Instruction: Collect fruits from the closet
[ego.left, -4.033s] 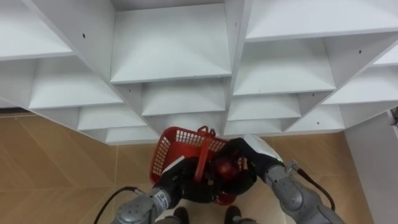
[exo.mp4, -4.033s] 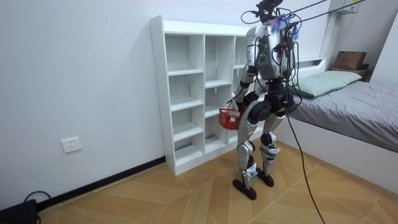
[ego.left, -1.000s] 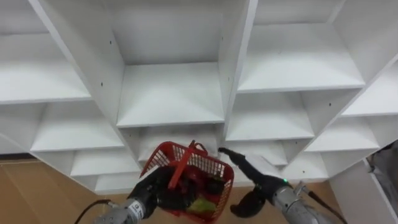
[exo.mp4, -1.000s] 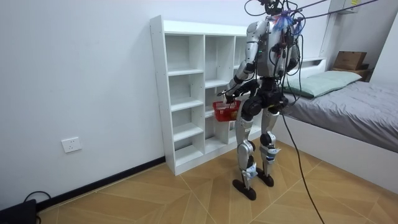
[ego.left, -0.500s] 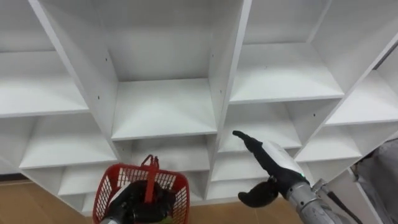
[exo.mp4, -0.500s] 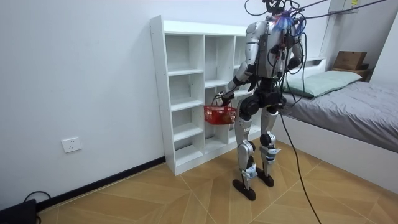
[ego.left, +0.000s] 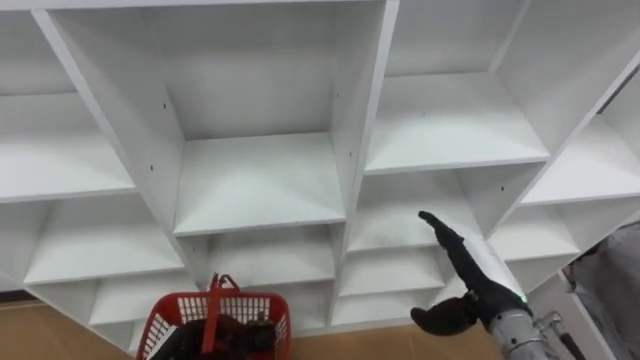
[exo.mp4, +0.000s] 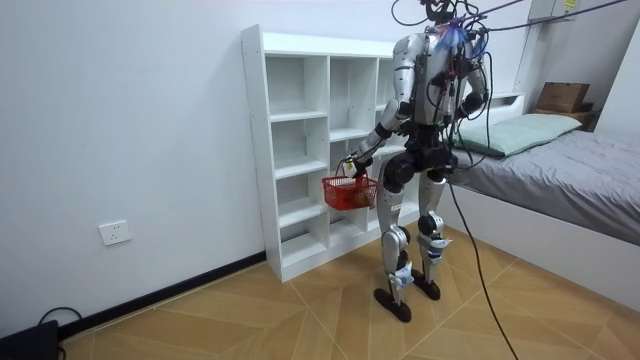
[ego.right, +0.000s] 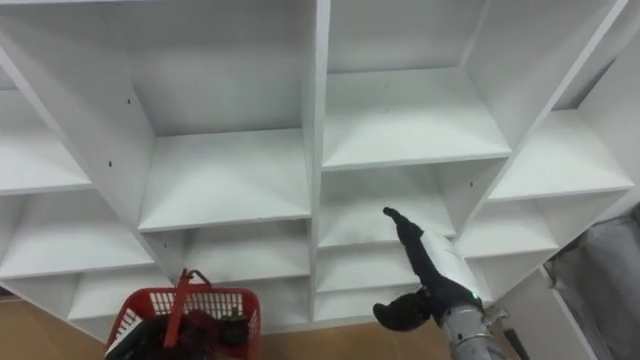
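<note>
A red plastic basket hangs in the air from my left hand, whose fingers are curled round its upright handle. Through the mesh the hand shows as a dark mass; something red lies in the basket, and I cannot make out which fruit. My right hand is open, with straight fingers pointing up at a lower middle compartment of the white closet. It holds nothing. Every compartment in sight is bare. I stand upright right in front of the closet.
A bed with a cardboard box behind it stands at the room view's right, close behind me. The white wall with a socket runs along the room view's left. Wooden floor lies open toward that side.
My left arm has swung the basket out to my left, away from the body. The right hand has drifted right and higher. The eye views have tilted up the closet.
</note>
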